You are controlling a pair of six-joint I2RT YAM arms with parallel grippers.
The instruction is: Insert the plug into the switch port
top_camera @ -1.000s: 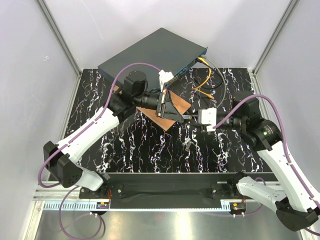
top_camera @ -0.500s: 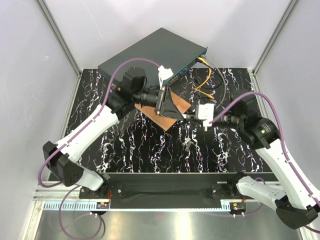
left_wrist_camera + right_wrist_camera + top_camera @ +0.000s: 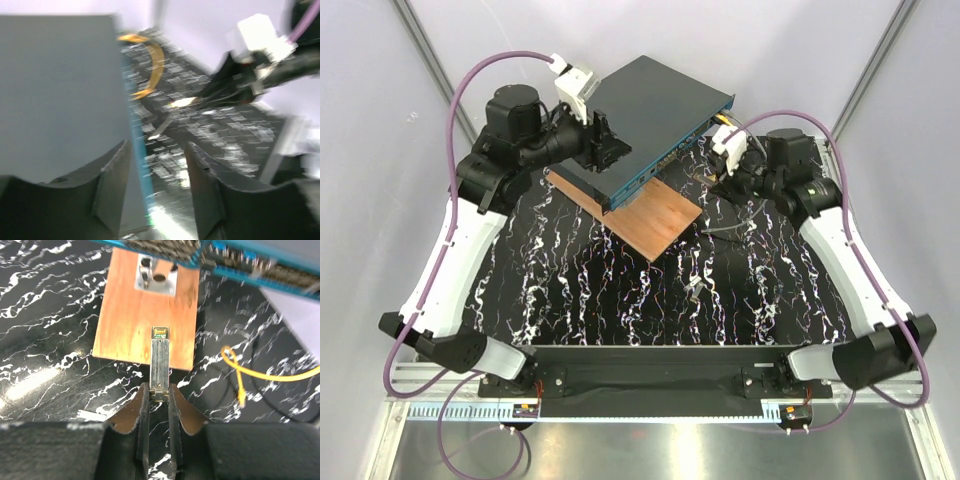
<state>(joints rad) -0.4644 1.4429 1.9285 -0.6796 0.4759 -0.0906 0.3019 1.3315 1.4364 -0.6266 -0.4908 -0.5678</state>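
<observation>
The near half of the black marbled worktop (image 3: pixel 570 290) lies open, bar a small pale piece (image 3: pixel 695 290). Farther in, the right end effector (image 3: pixel 159 390) is clamped on the plug (image 3: pixel 160 355), which points across the board (image 3: pixel 130 325) toward the switch (image 3: pixel 655 100), short of its teal face. A yellow cable (image 3: pixel 265 374) loops to the right. The left end effector (image 3: pixel 156 150), blurred, has its fingers apart above the switch's top; I cannot tell whether they touch it. White walls close in behind.

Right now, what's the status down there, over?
Left gripper open above the switch. Right gripper shut on the plug, tip over the board, short of the ports. Yellow cable lies off to one side.
</observation>
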